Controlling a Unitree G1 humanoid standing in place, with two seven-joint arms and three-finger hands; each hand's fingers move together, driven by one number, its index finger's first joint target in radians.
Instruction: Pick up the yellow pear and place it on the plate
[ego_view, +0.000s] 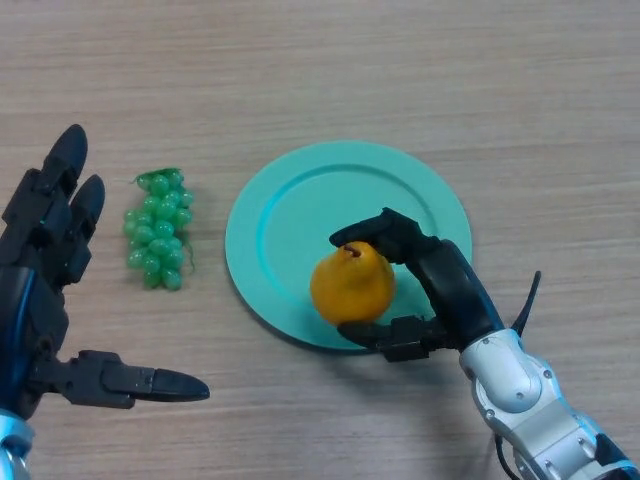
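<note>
The yellow pear (351, 286) is over the lower right part of the teal plate (300, 205), stem up. My right hand (449, 290) comes in from the lower right. Its fingers curl over the top of the pear and its thumb is under the pear's near side, so it is shut on the pear. I cannot tell whether the pear rests on the plate or is held just above it. My left hand (45, 250) is at the left edge, open, with straight fingers and the thumb stretched out to the right, holding nothing.
A bunch of green grapes (158, 229) lies on the wooden table (400, 70) between my left hand and the plate.
</note>
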